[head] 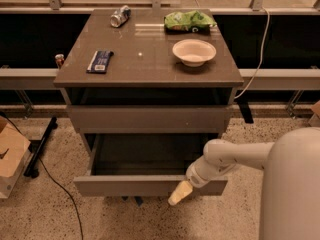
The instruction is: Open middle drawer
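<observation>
The middle drawer [125,185] is pulled well out of the cabinet, and its plain grey box interior [145,154] shows. Its taupe-grey flat front faces me low in the view. The uppermost drawer front [150,119] sits above it, further back. The lowest front is hidden under the open drawer. My gripper [180,194] is at the drawer front's right part, its pale tip hanging over the front face and pointing down-left. My white arm [230,156] reaches in from the lower right.
On the cabinet top [145,71] are a white bowl [194,51], a green bag [189,21], a can [120,16] and a dark flat packet [100,61]. A cardboard box [10,154] and a cable [60,189] lie on the floor at left.
</observation>
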Controlling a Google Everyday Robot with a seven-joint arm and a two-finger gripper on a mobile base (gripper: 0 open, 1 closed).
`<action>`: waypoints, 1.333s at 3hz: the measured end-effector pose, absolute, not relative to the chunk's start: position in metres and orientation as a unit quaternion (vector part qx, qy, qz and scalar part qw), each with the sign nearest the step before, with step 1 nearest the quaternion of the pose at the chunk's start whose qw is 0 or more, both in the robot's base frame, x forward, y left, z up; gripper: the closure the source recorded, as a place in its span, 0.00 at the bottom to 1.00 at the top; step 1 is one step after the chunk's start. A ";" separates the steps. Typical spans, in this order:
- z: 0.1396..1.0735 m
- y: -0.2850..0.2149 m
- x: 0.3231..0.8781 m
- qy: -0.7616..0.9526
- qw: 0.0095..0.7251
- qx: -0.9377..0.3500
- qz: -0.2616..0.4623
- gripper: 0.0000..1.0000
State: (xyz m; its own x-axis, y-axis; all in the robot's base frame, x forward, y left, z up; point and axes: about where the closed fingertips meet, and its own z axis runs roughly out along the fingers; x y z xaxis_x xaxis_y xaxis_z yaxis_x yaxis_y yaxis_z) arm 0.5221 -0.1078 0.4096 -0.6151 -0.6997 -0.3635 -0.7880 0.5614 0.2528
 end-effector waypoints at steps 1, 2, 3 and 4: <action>0.409 -0.108 0.516 0.879 0.110 -0.418 0.200 0.00; 0.408 -0.108 0.511 0.881 0.108 -0.413 0.202 0.00; 0.404 -0.108 0.485 0.892 0.100 -0.386 0.213 0.00; 0.404 -0.108 0.485 0.892 0.099 -0.385 0.213 0.00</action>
State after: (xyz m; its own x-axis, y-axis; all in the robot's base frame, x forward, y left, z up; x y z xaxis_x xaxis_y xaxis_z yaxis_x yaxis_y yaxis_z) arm 0.4855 -0.1081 0.4040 -0.6831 -0.6453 -0.3420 -0.7302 0.6119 0.3040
